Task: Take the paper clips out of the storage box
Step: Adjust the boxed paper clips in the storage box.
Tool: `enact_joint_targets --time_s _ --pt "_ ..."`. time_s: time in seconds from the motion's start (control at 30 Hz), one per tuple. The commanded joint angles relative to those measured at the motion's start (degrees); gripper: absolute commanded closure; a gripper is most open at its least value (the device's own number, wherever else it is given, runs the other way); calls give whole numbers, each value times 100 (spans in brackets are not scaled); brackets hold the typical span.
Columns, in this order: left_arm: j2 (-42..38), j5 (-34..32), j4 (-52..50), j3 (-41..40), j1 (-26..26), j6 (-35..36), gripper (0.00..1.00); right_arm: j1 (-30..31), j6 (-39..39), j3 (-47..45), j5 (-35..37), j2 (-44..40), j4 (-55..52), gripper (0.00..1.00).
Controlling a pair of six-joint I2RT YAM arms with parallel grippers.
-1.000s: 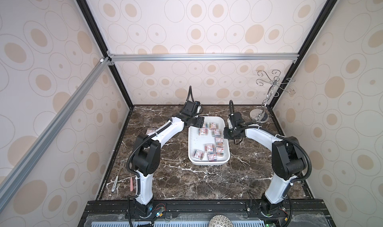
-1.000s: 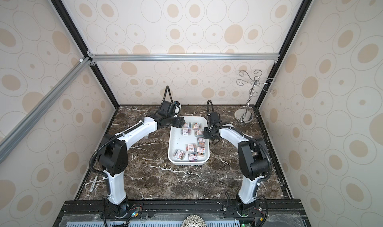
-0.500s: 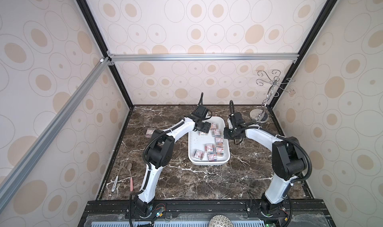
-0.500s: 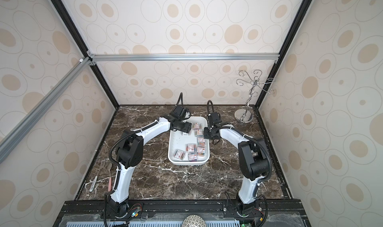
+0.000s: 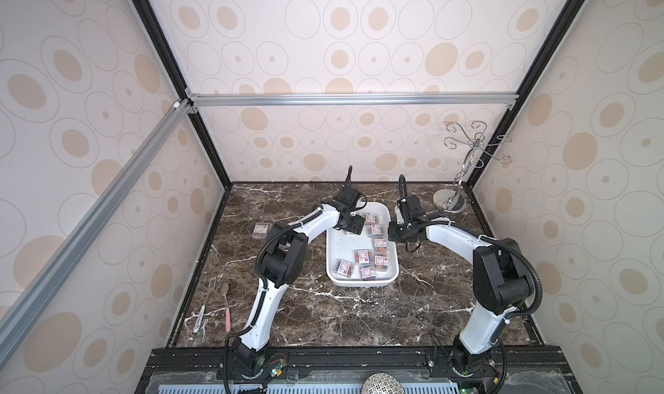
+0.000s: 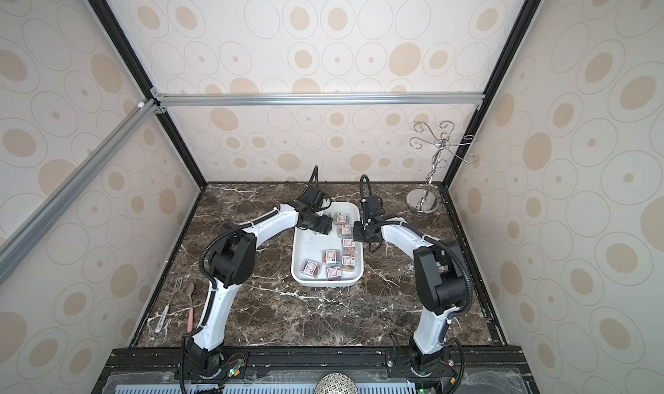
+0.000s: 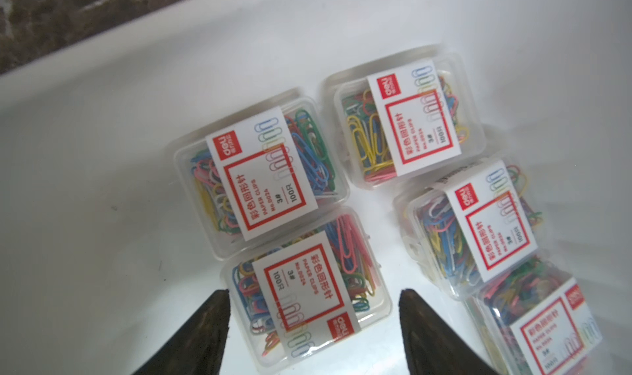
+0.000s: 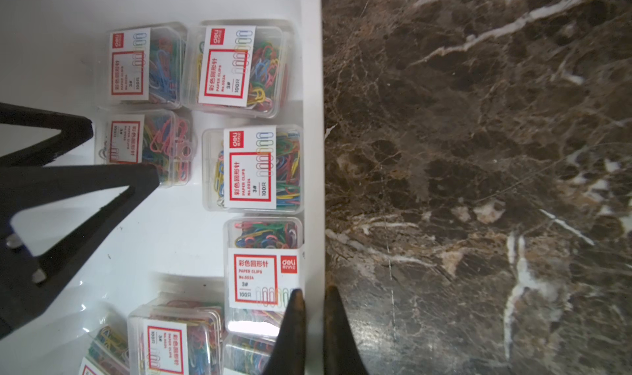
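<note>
1. Jaws of the left gripper stand apart, released. One clear box of paper clips lies between them on the floor of the storage box. A sliver of white floor shows between that box and one finger, so nothing is grasped.
2. That box touches a second one just past it, and three more lie close beside the pair (every label is white with red print, facing up).
3. The right gripper is clenched on the long rim of the storage box. One finger is inside the wall and the other outside it, over the marble tabletop.
4. Just inside that rim a row of clip boxes runs along the wall. The nearest sits right by the inner finger, though I cannot tell whether they touch.
5. In both top views the storage box lies mid-table toward the far wall, its long side running away from the robot. The left gripper hangs over its far end and the right gripper sits at its right edge. The boxes gather along the right side and at the near end.
6. A lone clip box lies out on the marble, well to the left of the storage box, past the left arm.
7. A fork and a spoon lie side by side near the left wall. A chrome hook stand rises in the far right corner.
</note>
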Motion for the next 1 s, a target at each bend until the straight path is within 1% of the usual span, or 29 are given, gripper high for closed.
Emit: enact_joint_targets --time_s 0.0,0.2,0.3,0.37,0.47,0.63,0.73,0.83,0.97 --pt "51 235 -80 155 97 105 22 -51 -53 -208 171 91 -244 100" --pt "-258 613 185 -390 86 65 22 -52 -19 -191 155 108 -229 100" --pt "-356 565 322 -684 85 54 22 -51 -18 -172 136 110 -224 100" --pt "-318 463 290 -714 85 64 22 -45 -17 -162 119 110 -229 100" --pt "-297 576 243 -714 75 53 23 -49 -18 -172 144 97 -239 100" --pt "-629 725 465 -1064 11 16 23 -48 -18 -206 188 76 -246 100" --pt "-839 931 672 -1298 -12 -13 22 -52 -9 -208 181 79 -229 100" --pt "-878 1257 765 -1367 -66 -9 22 -50 0 -203 171 83 -224 100" --pt "-818 1349 775 -1343 -197 17 22 -52 0 -222 193 36 -230 100"
